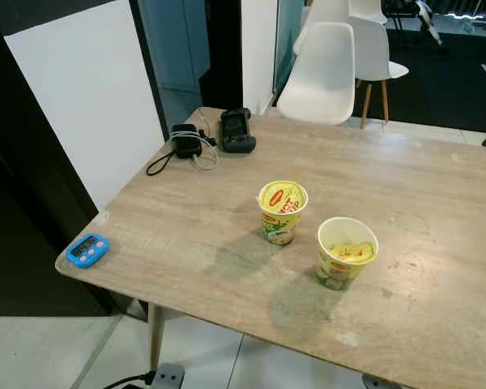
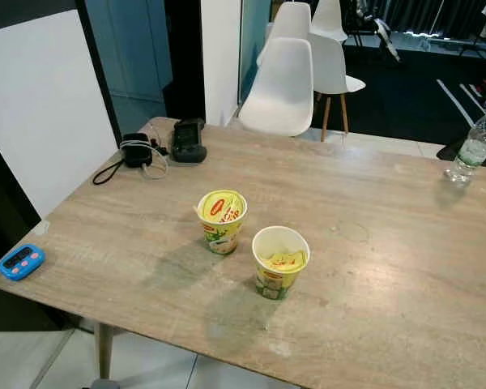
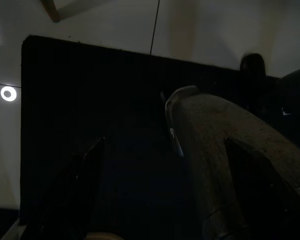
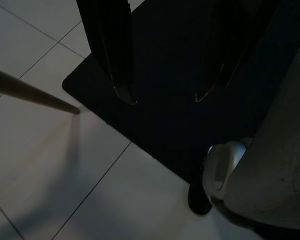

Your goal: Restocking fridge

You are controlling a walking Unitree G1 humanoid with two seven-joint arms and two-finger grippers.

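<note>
upright both noodle cups [image 1: 282,211] on table [image 1: 437,203]; right claw [image 4: 165,97] released, left claw unclear.

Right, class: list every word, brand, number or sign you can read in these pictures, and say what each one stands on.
Closed noodle cup: red oval logo and red lettering on the yellow lid, too blurred to read.
Open noodle cup: print on the side and the packet inside, unreadable.
Blue timer: display and buttons too small.
Water bottle: label unreadable.
Nothing can be quoted.
</note>
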